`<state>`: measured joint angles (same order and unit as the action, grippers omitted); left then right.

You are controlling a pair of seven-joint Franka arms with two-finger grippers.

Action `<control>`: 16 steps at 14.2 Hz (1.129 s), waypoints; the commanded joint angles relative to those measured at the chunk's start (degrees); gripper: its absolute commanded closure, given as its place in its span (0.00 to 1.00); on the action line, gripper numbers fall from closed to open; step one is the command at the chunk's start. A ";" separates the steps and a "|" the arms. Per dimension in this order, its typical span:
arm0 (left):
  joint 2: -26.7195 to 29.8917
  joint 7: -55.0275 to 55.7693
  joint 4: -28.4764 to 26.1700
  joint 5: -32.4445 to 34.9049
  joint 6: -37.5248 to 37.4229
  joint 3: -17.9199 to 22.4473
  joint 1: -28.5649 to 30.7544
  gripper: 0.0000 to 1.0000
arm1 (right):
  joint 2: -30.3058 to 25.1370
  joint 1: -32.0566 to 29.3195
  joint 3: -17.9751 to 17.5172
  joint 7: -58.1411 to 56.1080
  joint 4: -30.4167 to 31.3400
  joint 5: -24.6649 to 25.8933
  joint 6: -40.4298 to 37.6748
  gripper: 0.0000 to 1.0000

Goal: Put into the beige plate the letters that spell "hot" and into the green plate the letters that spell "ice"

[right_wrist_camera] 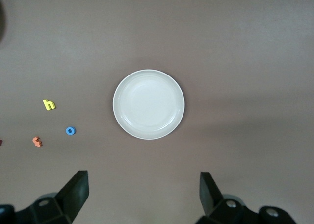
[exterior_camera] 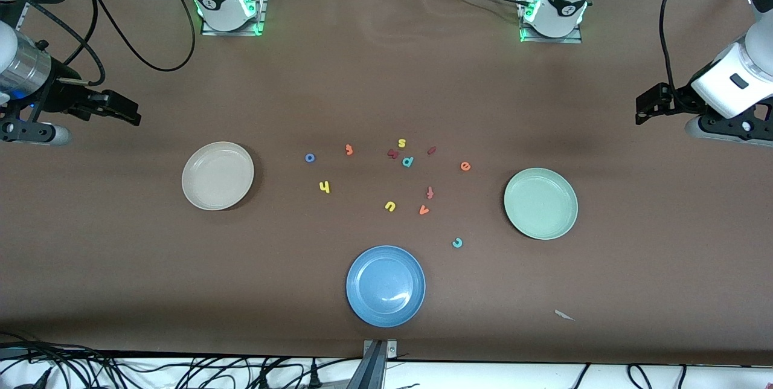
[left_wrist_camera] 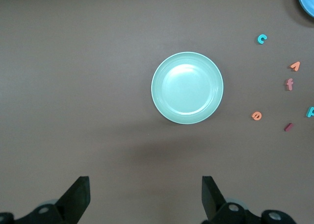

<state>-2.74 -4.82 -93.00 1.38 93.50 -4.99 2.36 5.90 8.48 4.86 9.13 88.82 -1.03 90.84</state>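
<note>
Blue plate [exterior_camera: 385, 286] sits nearest the camera, foam letters scattered above it.

From that cluster, the beige plate [exterior_camera: 218, 175] lies at nine o'clock and the green plate [exterior_camera: 540, 203] at three, both bare. Yellow h [exterior_camera: 325, 186], blue o [exterior_camera: 310, 157], orange t [exterior_camera: 348, 149], orange e [exterior_camera: 465, 166], maroon i [exterior_camera: 431, 150] and teal c [exterior_camera: 457, 243] rest on the table. The left gripper [left_wrist_camera: 145, 197] and right gripper [right_wrist_camera: 143, 194] wait aloft, fingers spread wide.
</note>
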 commanded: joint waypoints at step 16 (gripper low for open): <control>-0.59 -1.16 -0.25 -1.29 -0.34 -0.37 0.20 0.00 | -0.80 0.14 -0.03 -0.25 1.00 -0.11 1.27 0.00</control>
<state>-3.12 -4.90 -93.31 1.37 93.43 -5.01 2.92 5.90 8.50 4.81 9.13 89.09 -1.03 91.61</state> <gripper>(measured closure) 0.000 0.000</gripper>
